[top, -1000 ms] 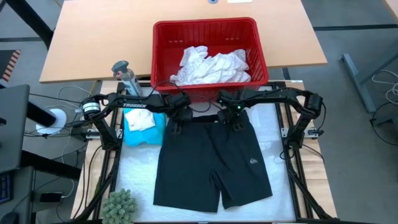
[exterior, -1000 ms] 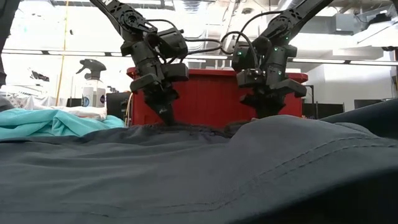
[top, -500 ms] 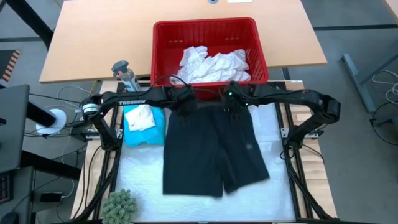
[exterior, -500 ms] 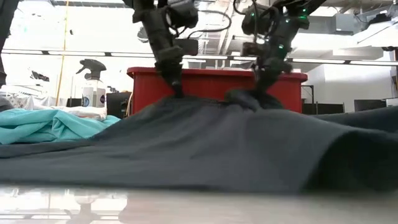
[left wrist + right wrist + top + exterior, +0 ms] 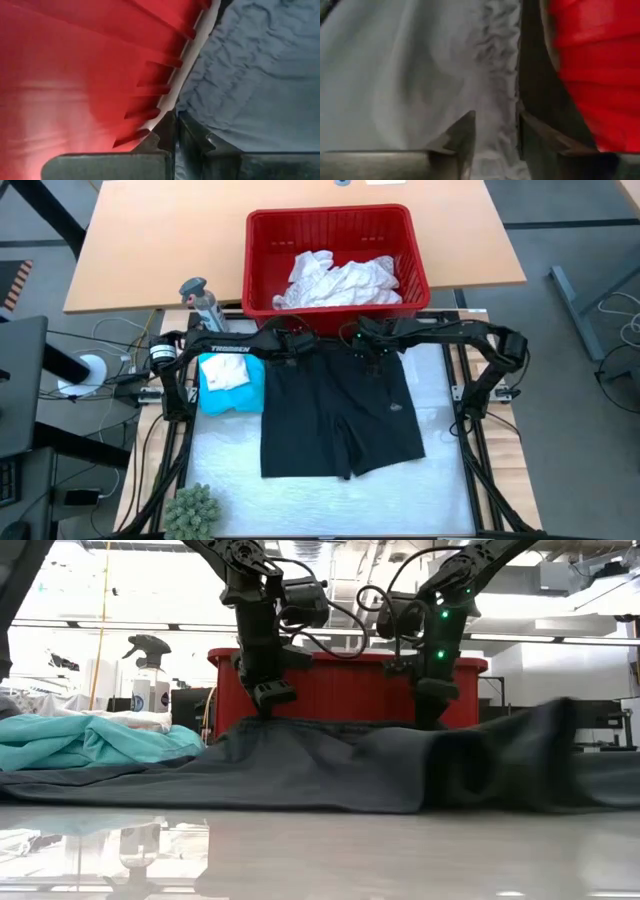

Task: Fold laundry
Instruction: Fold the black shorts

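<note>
Black shorts (image 5: 335, 415) hang with their legs on the white mat (image 5: 220, 460), waistband raised toward the red basket (image 5: 330, 214). My left gripper (image 5: 290, 356) is shut at the waistband's left part, just in front of the basket wall. My right gripper (image 5: 372, 360) stands open over the waistband's right part; in the right wrist view its fingers (image 5: 467, 132) straddle the crumpled band (image 5: 495, 75), and I cannot tell whether they touch it. A teal garment (image 5: 248, 392) with a white cloth (image 5: 224, 370) on top lies left of the shorts. More white laundry (image 5: 340, 280) fills the basket. My left gripper pinches the waistband's edge (image 5: 186, 107) near its left end between its two shut fingers. They come slanting down from above. The whole waistband is raised off the mat, and the cloth slopes down from it.
The basket's red wall (image 5: 340, 690) stands right behind both grippers. A spray bottle (image 5: 198, 295) is at the far left and a small green fuzzy plant (image 5: 190, 508) sits at the near left corner. Bare mat shows in front of the shorts' legs.
Both grippers lifted the waistband and drew it toward the basket. The shorts have slid toward the far edge, their legs farther from the near edge. My right gripper has let go of the waistband; my left has rolled.
</note>
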